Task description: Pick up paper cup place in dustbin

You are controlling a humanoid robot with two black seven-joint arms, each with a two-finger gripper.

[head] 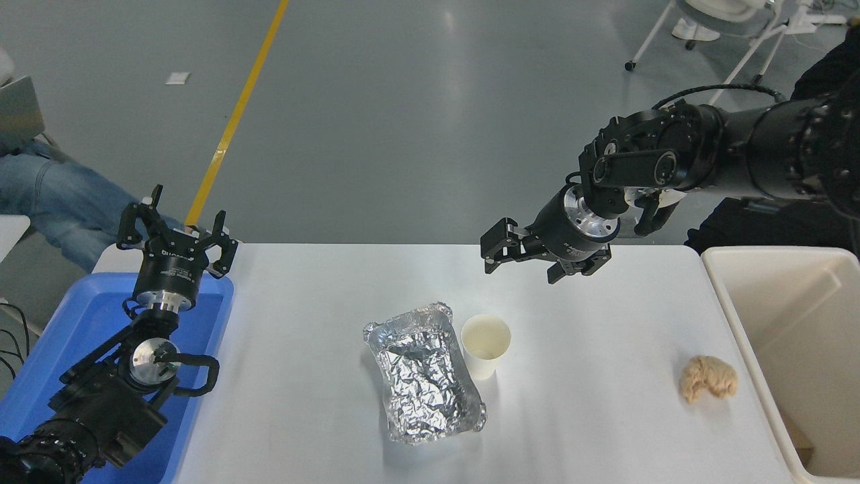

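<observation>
White paper cup [485,345] stands upright mid-table, below and slightly left of the right gripper [523,263], whose jaws are spread wide and hold nothing. Cup nearly touches the right edge of a crumpled foil tray [423,374]. Print on the right gripper's body is too small to read; same for white lettering on the left gripper [177,230], parked over a blue tray [80,323], jaws open and empty. Bare table [591,323] runs from the jaws right to the cream dustbin [739,323] at the table's right edge. A tan lump [708,378] lies near the bin wall, well right of the cup.
</observation>
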